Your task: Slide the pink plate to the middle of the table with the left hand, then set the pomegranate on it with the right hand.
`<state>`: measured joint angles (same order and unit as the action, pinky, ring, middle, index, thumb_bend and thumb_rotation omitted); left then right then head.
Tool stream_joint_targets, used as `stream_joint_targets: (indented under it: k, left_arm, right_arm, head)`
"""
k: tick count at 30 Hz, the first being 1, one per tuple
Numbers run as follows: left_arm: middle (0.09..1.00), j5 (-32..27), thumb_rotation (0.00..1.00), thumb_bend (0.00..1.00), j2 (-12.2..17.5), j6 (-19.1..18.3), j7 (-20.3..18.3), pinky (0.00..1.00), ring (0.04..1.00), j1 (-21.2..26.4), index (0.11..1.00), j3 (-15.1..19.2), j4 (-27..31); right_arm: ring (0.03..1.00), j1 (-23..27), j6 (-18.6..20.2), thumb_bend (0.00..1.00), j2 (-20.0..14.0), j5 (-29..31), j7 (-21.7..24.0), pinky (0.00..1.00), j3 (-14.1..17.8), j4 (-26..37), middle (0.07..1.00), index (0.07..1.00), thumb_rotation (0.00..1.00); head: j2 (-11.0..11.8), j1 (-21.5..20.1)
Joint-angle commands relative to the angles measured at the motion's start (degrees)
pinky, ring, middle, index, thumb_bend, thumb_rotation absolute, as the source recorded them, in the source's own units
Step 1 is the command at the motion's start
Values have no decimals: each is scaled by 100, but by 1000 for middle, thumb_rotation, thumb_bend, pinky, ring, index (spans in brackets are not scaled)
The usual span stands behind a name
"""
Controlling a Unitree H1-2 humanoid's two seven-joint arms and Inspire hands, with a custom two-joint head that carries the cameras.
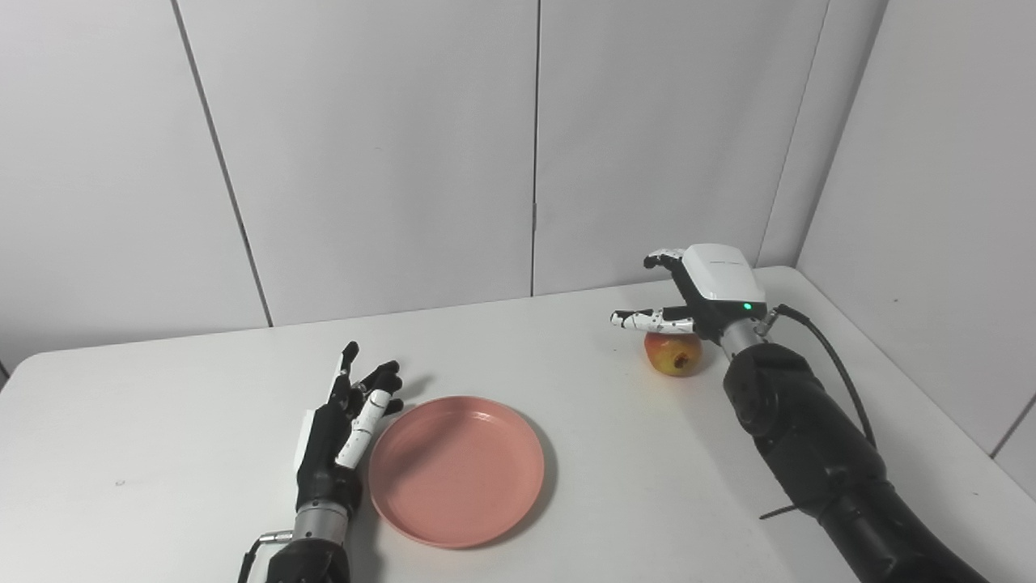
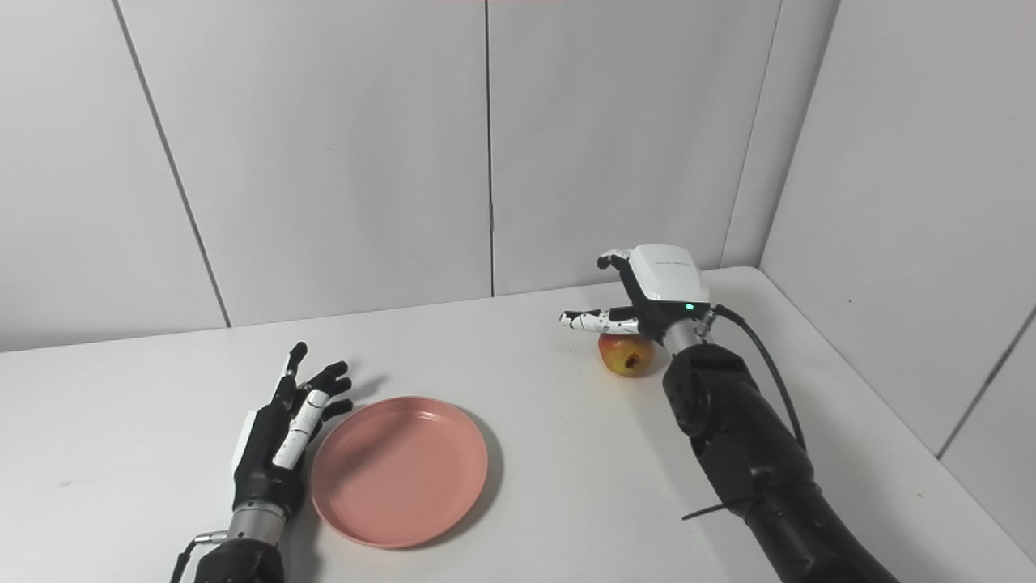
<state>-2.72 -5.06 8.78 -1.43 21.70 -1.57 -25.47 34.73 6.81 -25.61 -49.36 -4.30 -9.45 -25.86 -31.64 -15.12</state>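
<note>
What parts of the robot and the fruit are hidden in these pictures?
- Top of the pomegranate: in both eye views the right hand hovers over it, so touch cannot be judged.
- Right hand's fingers: mostly hidden behind its white back.
- Left hand against the pink plate: contact is unclear.
- Both arms: cut off by the bottom edge.

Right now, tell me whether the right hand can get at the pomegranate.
Probably yes. The right hand hovers open just above the pomegranate, nothing lies between them, and the pink plate sits well off to the side.
</note>
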Motion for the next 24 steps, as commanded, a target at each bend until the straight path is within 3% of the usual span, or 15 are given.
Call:
stream_joint_targets:
  k: [1, 13, 24]
  left_arm:
    - [800, -14, 641, 801, -60, 64, -5, 721, 790, -191, 993, -5, -69]
    - [791, 19, 639, 790, -62, 23, 15, 707, 775, -220, 986, -26, -10]
    - [796, 32, 646, 807, -47, 25, 30, 711, 773, -211, 987, -60, -6]
  right_arm:
    - [738, 351, 4, 873, -140, 70, -187, 639, 8, 58, 800, 738, 809]
    - [722, 321, 94, 882, -13, 87, -318, 604, -266, -110, 790, 725, 844]
    - [718, 157, 276, 874, 11, 216, -210, 605, -267, 62, 779, 722, 836]
  head:
    - [-2, 2]
    - [-39, 6]
    - [-73, -10]
